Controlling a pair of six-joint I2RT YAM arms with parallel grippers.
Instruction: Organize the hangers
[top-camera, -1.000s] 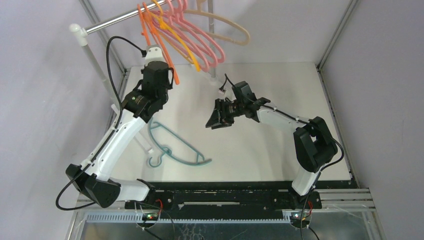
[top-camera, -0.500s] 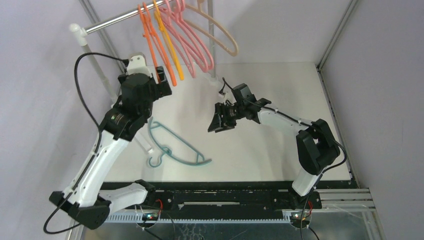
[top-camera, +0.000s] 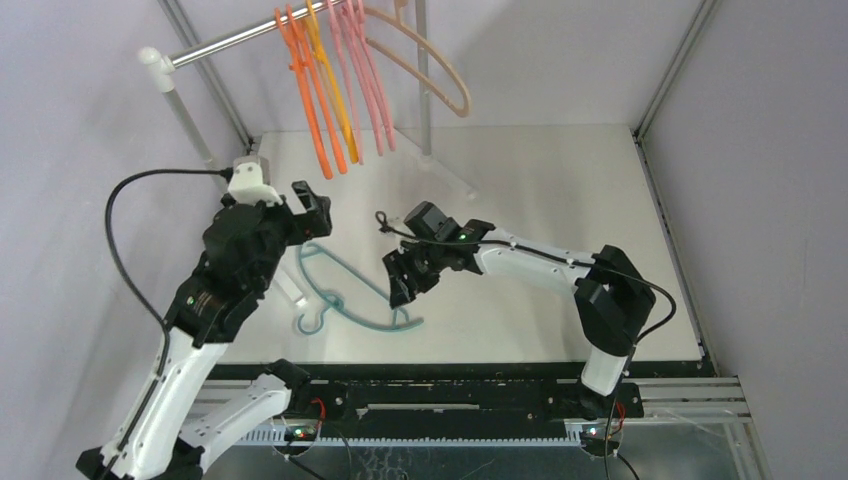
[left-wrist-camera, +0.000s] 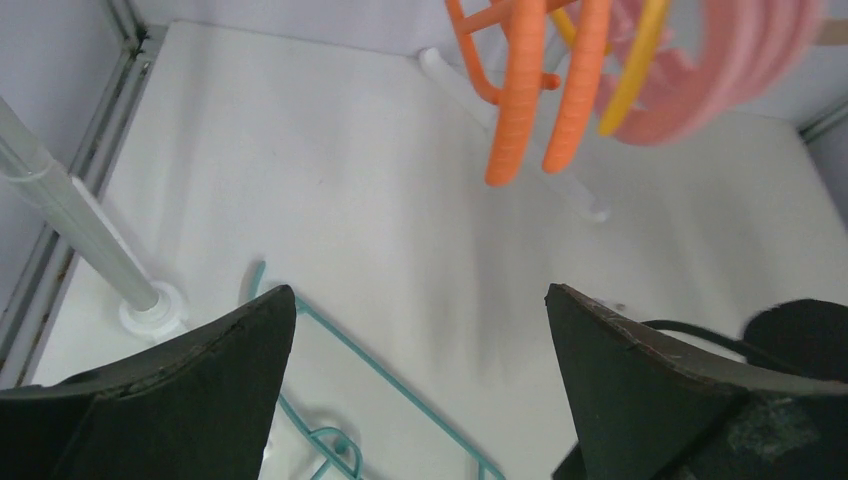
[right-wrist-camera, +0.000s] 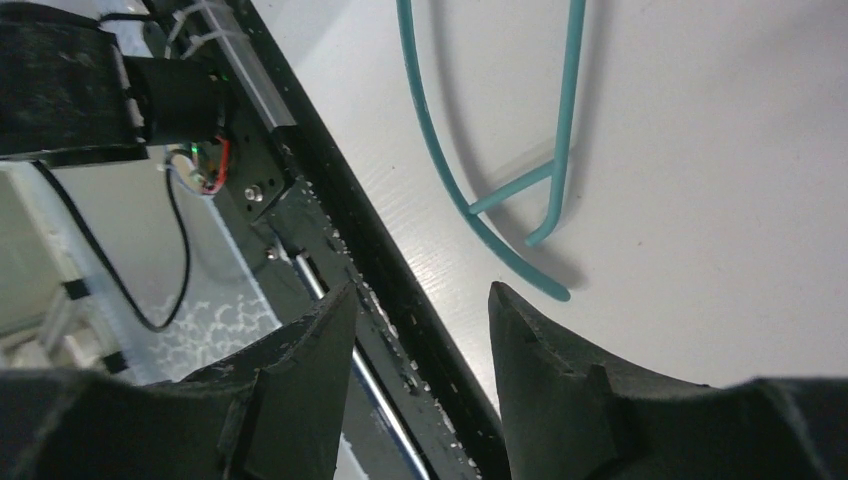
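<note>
- The teal hanger (top-camera: 352, 292) lies flat on the counter (top-camera: 540, 180), its long axis running from far-left to near-right and its hook curling at the near-left end
- The right gripper (top-camera: 398, 288) is the nearer one, hovering over the hanger's near-right end; in its wrist view the teal bar tip (right-wrist-camera: 548, 290) lies just past the fingertips, not between them
- Right fingers stand partly apart and hold nothing
- The left gripper (top-camera: 306, 206) hangs above the far-left end, fingers spread wide and empty
- Orange hangers (top-camera: 320, 100), pink hangers (top-camera: 365, 90) and a beige hanger (top-camera: 430, 75) hang on the silver rail (top-camera: 220, 45), well apart from the teal one
- The white post (left-wrist-camera: 70, 220) and its foot stand just beside the hanger's far-left end, likely crowding any pickup there
</note>
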